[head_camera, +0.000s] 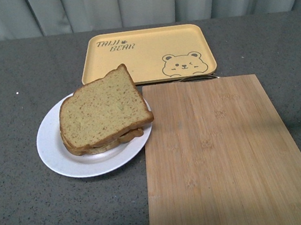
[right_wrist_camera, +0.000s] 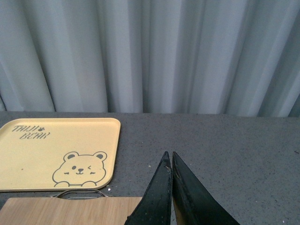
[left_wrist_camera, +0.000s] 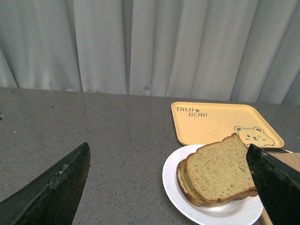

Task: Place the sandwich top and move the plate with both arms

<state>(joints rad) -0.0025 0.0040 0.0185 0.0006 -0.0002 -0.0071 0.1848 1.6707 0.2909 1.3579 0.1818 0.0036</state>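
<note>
Where one plate point(head_camera: 54, 152) sits, two slices point(head_camera: 102, 111) stacked.

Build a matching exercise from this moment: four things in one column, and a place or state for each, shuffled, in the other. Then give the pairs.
Things
1. sandwich top
2. tray
3. left gripper
4. right gripper

Places and states
A. jaws shut, holding nothing
B. on the stack on the plate
C. jaws wide apart, holding nothing
D. at the far end of the board

Pairs: 1-B, 2-D, 3-C, 4-A
</note>
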